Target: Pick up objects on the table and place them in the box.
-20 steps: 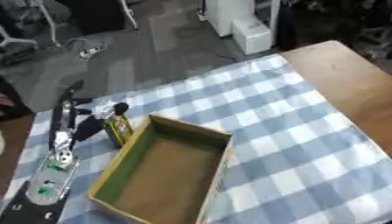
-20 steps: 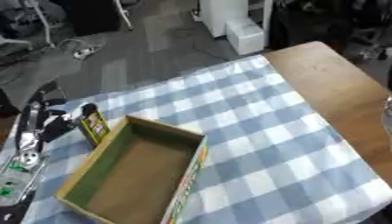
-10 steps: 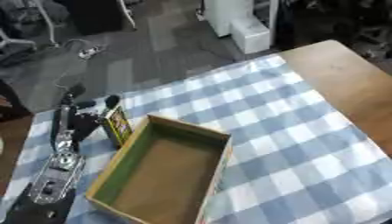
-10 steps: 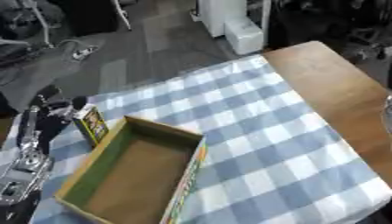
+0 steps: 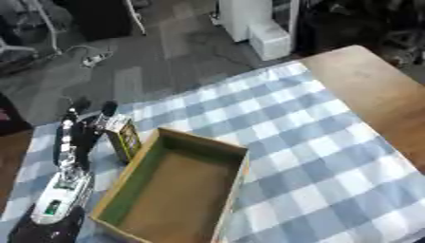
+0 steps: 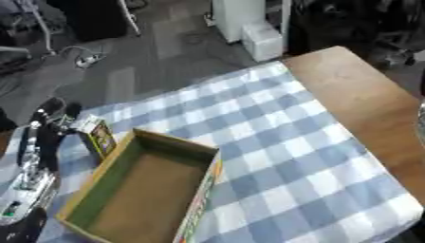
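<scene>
Reaching in from the left edge of the tabletop, the robot's black and silver left hand (image 5: 83,135) has its fingers open beside a small dark carton with a yellow label and a pale top (image 5: 122,136), which stands upright and slightly tilted just beside the far left wall of an open, empty cardboard box with green inner walls and a brown floor (image 5: 217,146). The carton is outside the box, at its left corner, and its base touches the cloth. A blue and white checked cloth (image 5: 299,142) covers most of the tabletop, and the box sits on its near left part, turned askew to the edges. Bare brown wood (image 6: 365,99) shows along the right side of the tabletop. Part of the right hand shows at the right edge of the right eye view.
</scene>
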`<move>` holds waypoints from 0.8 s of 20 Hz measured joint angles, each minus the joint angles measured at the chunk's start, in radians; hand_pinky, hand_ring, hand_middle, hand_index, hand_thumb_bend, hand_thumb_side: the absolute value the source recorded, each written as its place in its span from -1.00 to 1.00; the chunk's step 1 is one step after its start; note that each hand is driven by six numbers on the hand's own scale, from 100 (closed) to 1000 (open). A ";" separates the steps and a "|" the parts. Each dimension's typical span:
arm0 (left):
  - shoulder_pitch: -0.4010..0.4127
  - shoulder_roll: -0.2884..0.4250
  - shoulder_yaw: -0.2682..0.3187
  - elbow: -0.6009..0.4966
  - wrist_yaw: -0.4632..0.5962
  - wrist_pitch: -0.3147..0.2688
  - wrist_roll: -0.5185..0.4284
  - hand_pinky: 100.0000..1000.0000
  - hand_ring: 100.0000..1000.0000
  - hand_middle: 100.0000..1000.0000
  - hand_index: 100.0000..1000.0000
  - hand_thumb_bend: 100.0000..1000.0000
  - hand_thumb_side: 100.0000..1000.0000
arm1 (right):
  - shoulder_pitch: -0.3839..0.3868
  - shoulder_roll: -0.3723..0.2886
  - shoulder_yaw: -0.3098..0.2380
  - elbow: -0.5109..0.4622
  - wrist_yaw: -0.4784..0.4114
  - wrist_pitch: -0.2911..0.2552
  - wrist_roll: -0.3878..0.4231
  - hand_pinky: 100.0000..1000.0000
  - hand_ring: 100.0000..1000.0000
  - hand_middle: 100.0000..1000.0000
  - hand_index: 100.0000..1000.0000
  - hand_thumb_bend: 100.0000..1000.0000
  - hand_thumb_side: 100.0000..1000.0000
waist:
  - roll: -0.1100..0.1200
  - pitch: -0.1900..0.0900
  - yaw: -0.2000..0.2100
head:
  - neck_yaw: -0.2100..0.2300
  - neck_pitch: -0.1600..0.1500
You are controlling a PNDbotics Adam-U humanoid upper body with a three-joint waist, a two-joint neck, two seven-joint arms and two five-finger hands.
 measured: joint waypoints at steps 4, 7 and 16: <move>0.000 -0.001 0.001 0.005 0.015 -0.004 0.001 -0.02 0.31 0.63 0.79 1.00 0.10 | 0.000 0.000 0.000 0.000 0.001 0.000 0.000 -0.24 -0.37 -0.29 -0.11 -1.00 1.00 | 0.000 0.000 0.000 | 0.000 0.000; 0.000 -0.009 0.003 0.012 0.019 -0.007 0.001 -0.02 0.31 0.63 0.79 1.00 0.10 | 0.000 0.000 0.000 0.000 0.001 0.000 0.000 -0.24 -0.37 -0.29 -0.11 -1.00 1.00 | 0.000 0.000 0.000 | 0.000 0.000; -0.001 -0.009 0.004 0.067 -0.056 -0.004 -0.031 0.10 0.37 0.71 0.88 1.00 -0.04 | -0.001 0.000 0.000 0.000 0.001 0.004 -0.004 -0.24 -0.37 -0.29 -0.11 -1.00 1.00 | 0.001 0.001 -0.006 | -0.002 0.000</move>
